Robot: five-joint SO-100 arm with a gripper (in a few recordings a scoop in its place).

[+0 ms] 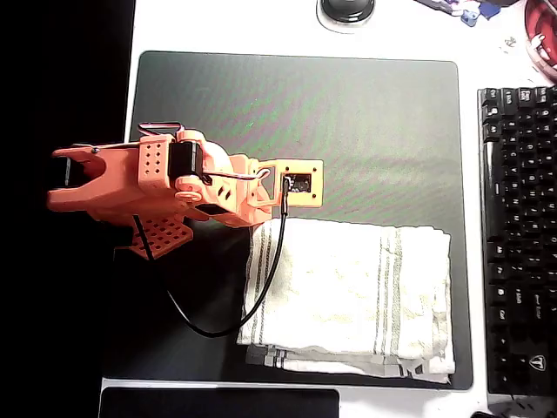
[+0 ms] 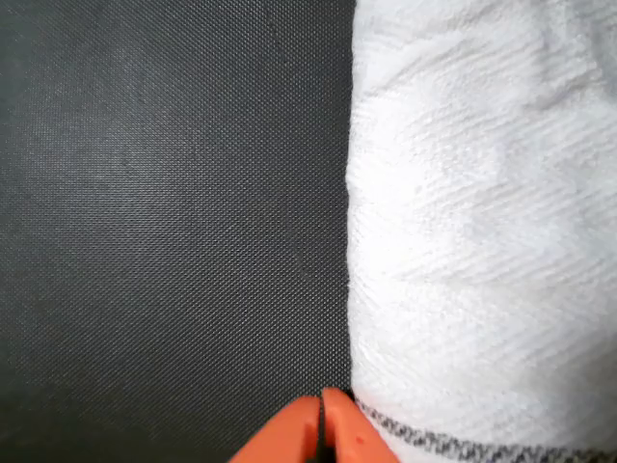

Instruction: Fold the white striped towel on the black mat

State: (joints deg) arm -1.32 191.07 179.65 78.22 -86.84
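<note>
The white striped towel (image 1: 348, 296) lies doubled over on the lower right part of the black mat (image 1: 305, 113); a lower layer peeks out along its near edge. My orange arm (image 1: 174, 187) reaches in from the left and ends just above the towel's upper left corner. In the wrist view the towel (image 2: 472, 231) covers the right half and bare mat (image 2: 164, 212) the left. My gripper (image 2: 322, 413) shows at the bottom edge with its orange fingertips pressed together, shut on nothing, right beside the towel's striped edge.
A black keyboard (image 1: 518, 235) runs along the mat's right side. A round dark object (image 1: 348, 9) and a red object (image 1: 541, 39) sit beyond the far edge. A black cable (image 1: 226, 322) loops from the arm over the mat. A flat black item (image 1: 218, 402) lies at the front.
</note>
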